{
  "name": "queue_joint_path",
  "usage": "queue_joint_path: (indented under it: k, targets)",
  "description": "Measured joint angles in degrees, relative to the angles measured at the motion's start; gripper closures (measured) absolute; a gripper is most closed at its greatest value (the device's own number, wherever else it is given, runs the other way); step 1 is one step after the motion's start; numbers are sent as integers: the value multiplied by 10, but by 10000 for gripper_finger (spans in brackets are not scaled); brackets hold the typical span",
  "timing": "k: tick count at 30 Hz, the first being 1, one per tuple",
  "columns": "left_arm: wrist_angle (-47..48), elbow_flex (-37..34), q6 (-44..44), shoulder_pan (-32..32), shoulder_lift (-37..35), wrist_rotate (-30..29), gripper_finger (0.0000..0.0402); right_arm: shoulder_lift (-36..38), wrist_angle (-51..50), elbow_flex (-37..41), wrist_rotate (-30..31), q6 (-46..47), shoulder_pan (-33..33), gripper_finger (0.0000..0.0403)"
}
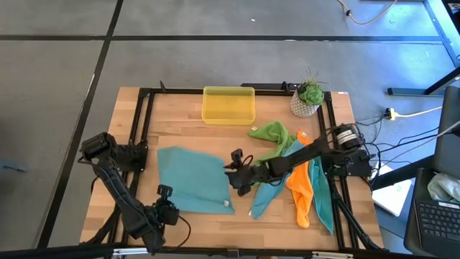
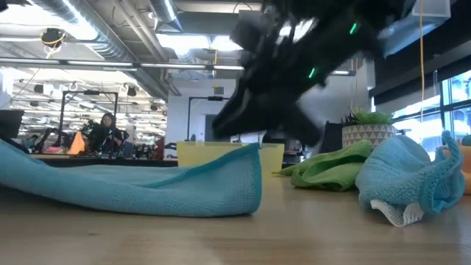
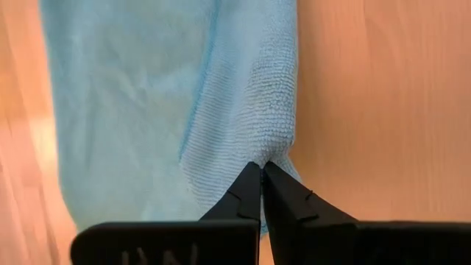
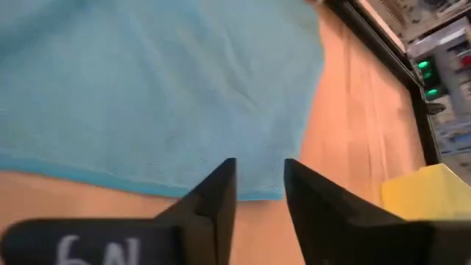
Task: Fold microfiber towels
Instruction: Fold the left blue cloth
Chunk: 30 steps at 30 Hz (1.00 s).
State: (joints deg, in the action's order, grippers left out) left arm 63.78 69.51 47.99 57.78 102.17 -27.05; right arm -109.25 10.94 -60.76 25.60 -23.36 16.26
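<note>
hidden: right arm blurred in low view, third teal cloth mostly under orange towel (image 1: 300,188) | left gripper (image 3: 262,168) at near edge, fingers pinched together on flat teal towel (image 1: 192,180) hem | right gripper (image 4: 259,171) low over that towel's right edge, fingers parted, holding nothing | green towel (image 1: 276,137) heaped right, yellow tray (image 1: 229,105) far.

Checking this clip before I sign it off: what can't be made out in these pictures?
- Low view: the right tool is a dark blur; its fingers can't be read there.
- High view: the teal towel corner pinched by the left tool is too small to see.
- High view: the orange towel covers part of another teal one; how many lie there is unclear.
- Left wrist view: the towel runs off the frame.
</note>
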Motion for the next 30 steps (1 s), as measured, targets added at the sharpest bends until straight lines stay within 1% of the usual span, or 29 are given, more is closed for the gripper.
queue_joint_path:
  k: [1, 2, 3, 4, 6, 7, 8, 10, 14, 16, 20, 22, 26, 28, 30]
  targets:
    - [0, 4, 0, 0, 0, -5, 401, 15, -19, -4, -10, 22, 4, 272]
    - [-4, 5, 1, 0, 0, -9, 401, 32, -39, -7, -41, 50, 6, 267]
    - [-8, 6, 1, 0, 0, -9, 400, 52, -63, -9, -89, 86, 4, 262]
    - [-17, 6, 2, -1, 0, -9, 399, 66, -77, -9, -152, 131, 0, 257]
    - [-42, 4, 19, -2, 0, -9, 394, 83, -79, -8, -277, 231, -12, 247]
    - [-53, 2, 30, -2, 0, -6, 392, 84, -83, -7, -322, 267, -14, 242]
    - [-65, -2, 40, -4, 0, 2, 389, 83, -91, -6, -343, 293, -13, 236]
    - [-86, -7, 51, -5, 0, 20, 384, 72, -116, -4, -344, 319, -4, 225]
    - [-118, -12, 74, -5, 0, 35, 370, 44, -104, -4, -338, 344, 27, 196]
    - [-123, -12, 74, -5, 0, 49, 360, 35, -98, -4, -339, 367, 39, 179]
    - [-119, -12, 69, -9, 0, 81, 333, 35, -102, -4, -319, 396, 56, 146]
    - [-110, -13, 56, -14, 0, 97, 319, 35, -102, -4, -310, 405, 63, 135]
    - [-70, -13, 44, -24, -1, 102, 300, 22, -98, -5, -257, 410, 74, 132]
    - [-39, -13, 44, -29, -9, 96, 297, 11, -92, -3, -250, 409, 78, 137]
    - [-22, -13, 43, -31, -23, 78, 296, 6, -92, -4, -242, 412, 84, 144]
